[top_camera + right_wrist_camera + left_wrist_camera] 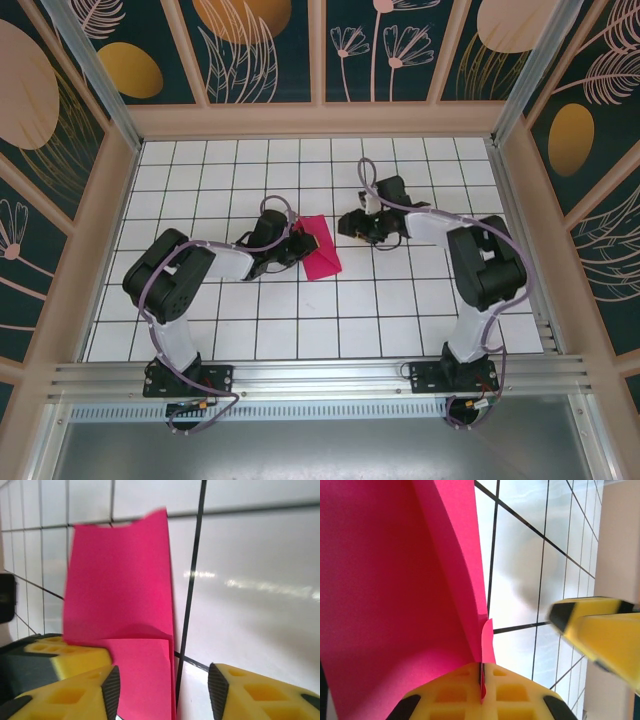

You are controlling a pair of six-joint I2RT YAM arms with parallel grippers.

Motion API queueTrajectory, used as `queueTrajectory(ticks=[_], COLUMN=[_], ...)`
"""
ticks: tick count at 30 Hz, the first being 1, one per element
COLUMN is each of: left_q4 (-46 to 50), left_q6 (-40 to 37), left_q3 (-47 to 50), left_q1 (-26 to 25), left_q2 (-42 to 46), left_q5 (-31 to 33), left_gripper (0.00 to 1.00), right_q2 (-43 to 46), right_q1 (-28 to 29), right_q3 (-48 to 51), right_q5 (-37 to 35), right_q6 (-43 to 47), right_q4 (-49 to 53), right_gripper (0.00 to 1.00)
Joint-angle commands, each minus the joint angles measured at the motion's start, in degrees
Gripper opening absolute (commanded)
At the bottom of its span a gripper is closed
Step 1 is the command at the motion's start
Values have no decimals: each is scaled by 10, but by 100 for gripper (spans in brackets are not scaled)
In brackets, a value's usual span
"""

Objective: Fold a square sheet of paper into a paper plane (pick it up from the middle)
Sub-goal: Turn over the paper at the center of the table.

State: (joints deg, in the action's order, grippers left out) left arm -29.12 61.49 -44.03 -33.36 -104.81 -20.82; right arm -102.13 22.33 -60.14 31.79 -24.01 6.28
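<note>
The left arm lies low, elbow out, reaching toward 2 o'clock. The left gripper (pixel 296 244) pinches the folded pink sheet (pixel 322 250) near table centre. The right arm bends toward 10 o'clock, the right gripper (pixel 348 224) parted.

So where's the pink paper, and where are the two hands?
Pink paper (pixel 322 250): overhead view, middle of the folded sheet.
Left hand (pixel 482 676): left wrist view, between its shut fingertips.
Right hand (pixel 163 692): right wrist view, between its open fingertips.

**Me:** Where's my overhead sitting?
**Partner:** High behind the arm bases (pixel 185 378), looking down on the whole white gridded table (pixel 300 330). My two wrist cameras sit low and close, both on the same folded magenta-pink paper sheet (pixel 120 595).
</note>
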Motion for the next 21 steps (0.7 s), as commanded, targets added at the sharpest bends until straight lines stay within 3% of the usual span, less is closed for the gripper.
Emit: queueTrajectory(ticks=[1,5,11,13,15,21], left_q4=[48,163,407,477,530,644], left_q6=[-47,-102,-205,-239,-267,-313], left_q3=[-23,-55,-155,-196,-232,-319], left_q1=[-3,-3,-2,-2,-3,-7], left_q2=[40,102,175,186,188,147], left_q5=[23,58,173,213,259,446], left_gripper=[0,0,0,0,0,0], right_q2=[71,121,194,210,225,247], right_q1=[-12,-30,-59,-63,-64,-69], right_q3=[18,43,98,114,126,144], right_q5=[-75,-104,-110,-116,-127,-185], right_q6=[-22,-42,-59,-60,-64,-81], right_q4=[-13,-29,-70,-76,-83,-77], right_gripper=[60,66,78,84,99,99])
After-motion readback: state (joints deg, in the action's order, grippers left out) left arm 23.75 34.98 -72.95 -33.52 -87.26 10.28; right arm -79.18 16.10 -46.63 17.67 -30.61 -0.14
